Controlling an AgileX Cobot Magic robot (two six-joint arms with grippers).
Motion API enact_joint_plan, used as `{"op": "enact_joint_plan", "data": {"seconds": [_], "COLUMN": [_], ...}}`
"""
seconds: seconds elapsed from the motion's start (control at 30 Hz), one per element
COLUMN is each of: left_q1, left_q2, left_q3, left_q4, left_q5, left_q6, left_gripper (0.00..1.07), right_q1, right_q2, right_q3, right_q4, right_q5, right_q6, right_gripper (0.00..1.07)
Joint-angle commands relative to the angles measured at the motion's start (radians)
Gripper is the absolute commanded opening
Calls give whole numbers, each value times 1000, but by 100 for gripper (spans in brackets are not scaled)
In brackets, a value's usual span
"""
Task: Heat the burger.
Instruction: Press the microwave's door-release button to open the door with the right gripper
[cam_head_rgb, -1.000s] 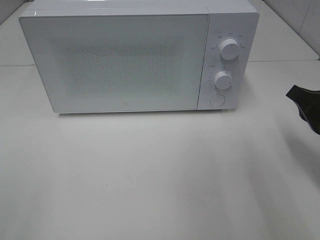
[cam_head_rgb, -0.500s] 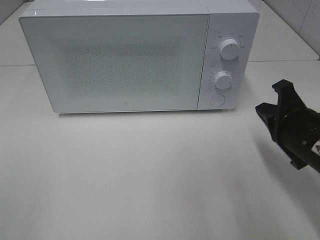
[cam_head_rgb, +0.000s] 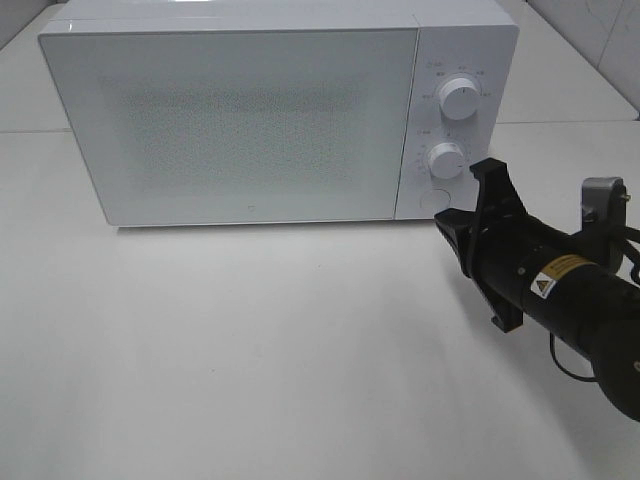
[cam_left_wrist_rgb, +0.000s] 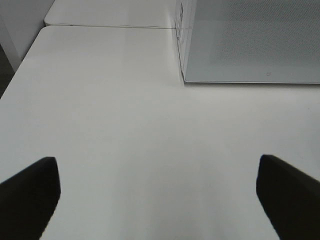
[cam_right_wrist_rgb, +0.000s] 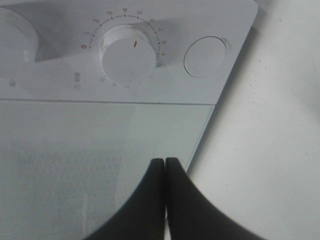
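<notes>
- Your right tool (cam_head_rgb: 442, 217) has its tips pressed together on nothing. It points at the lower right front corner of the microwave (cam_head_rgb: 250, 120), near the round button (cam_right_wrist_rgb: 205, 56).
- Above that button, the lower dial (cam_right_wrist_rgb: 127, 50) carries a red mark; around it you can read 0, in red, through 7.
- On the right arm (cam_head_rgb: 570, 290) sits a yellow warning label (cam_head_rgb: 548, 280) with a black triangle; its text is too small to read.
- Your left tool (cam_left_wrist_rgb: 156, 165) hangs with its fingers wide apart over the desk (cam_left_wrist_rgb: 110, 100), off the microwave's left corner.
- The microwave door is closed, with a tiny unreadable logo (cam_head_rgb: 248, 207) low on it; you cannot tell where the burger is.
</notes>
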Motion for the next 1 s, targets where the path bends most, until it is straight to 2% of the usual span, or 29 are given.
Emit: {"op": "enact_joint_plan", "data": {"seconds": [0.03,0.3,0.83,0.9,1.0], "left_q1": [4,4,4,4,4], "left_q2": [-9,-9,-9,-9,-9], "left_q3": [1,1,1,1,1], "left_q4": [0,0,0,0,0], "left_q5": [-2,-2,-2,-2,-2], "left_q6": [-5,-5,-5,-5,-5], "left_gripper": [101,101,101,101,101], "right_q1": [3,1,-2,-2,-8], "right_q2": [30,109,190,190,190], "right_q3": [-62,-180,-283,-298,-306], "right_q4": [21,102,198,251,258], "right_q5": [-22,81,187,191,202], "right_q6": [26,78,72,19,5], "right_gripper": [0,0,0,0,0]}}
